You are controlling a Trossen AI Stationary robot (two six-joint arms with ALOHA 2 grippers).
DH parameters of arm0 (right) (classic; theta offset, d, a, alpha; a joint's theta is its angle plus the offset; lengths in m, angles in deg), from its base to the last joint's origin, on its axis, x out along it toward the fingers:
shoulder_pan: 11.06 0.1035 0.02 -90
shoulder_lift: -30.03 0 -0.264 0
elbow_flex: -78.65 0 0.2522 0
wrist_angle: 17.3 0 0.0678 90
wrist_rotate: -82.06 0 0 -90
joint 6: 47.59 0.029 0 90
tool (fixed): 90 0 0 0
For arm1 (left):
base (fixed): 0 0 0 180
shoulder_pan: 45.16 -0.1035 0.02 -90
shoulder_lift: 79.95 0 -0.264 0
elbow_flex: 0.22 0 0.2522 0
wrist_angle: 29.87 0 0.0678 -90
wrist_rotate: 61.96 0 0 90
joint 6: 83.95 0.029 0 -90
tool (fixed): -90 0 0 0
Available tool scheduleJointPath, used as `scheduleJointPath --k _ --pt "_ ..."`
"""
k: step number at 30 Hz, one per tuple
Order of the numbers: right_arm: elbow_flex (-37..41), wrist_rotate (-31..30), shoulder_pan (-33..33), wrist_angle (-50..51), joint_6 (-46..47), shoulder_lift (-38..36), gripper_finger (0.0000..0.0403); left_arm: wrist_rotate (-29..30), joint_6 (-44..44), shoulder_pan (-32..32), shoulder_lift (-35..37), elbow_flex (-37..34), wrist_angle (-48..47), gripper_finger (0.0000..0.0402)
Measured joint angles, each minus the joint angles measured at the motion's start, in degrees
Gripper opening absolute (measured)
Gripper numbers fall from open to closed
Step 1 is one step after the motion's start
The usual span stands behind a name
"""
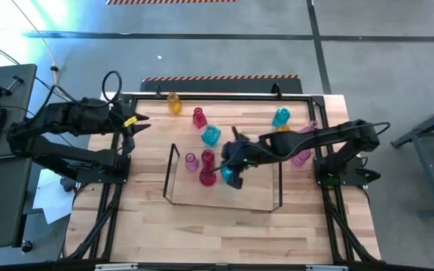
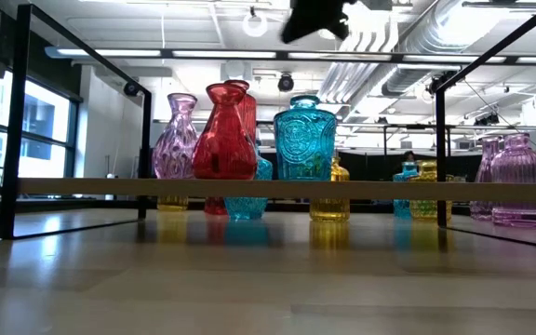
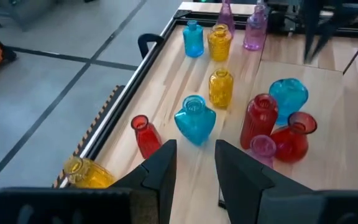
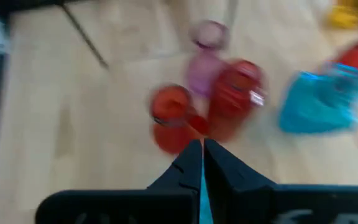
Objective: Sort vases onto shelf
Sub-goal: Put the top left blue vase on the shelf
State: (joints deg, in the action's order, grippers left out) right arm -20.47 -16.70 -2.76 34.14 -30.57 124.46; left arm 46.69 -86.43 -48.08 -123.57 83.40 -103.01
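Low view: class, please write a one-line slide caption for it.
Pink vase, two red vases and a cyan vase stand upright on the shelf.

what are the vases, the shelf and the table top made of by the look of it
The vases, such as the cyan vase and red vase on the shelf: likely tinted glass, glossy and see-through, with moulded ribs and emblems. The shelf: a pale, probably wooden board, edge-on in the low view, with thin dark, seemingly metal end frames. The table top: pale wood, with butcher-block strips and grain showing.
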Motion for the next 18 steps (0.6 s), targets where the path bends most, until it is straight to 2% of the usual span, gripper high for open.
scheduleJointPath --k 11,18 --pt "0.0 8.8 -3.8 -1.9 2.3 4.4 0.0 0.0 -3.3 0.0 3.7 -10.5 1.1 0.0104" --pt "0.0 11.4 -4.5 -0.8 2.2 6.5 0.0 0.0 -3.9 0.0 3.7 -17.0 4.6 0.0104"
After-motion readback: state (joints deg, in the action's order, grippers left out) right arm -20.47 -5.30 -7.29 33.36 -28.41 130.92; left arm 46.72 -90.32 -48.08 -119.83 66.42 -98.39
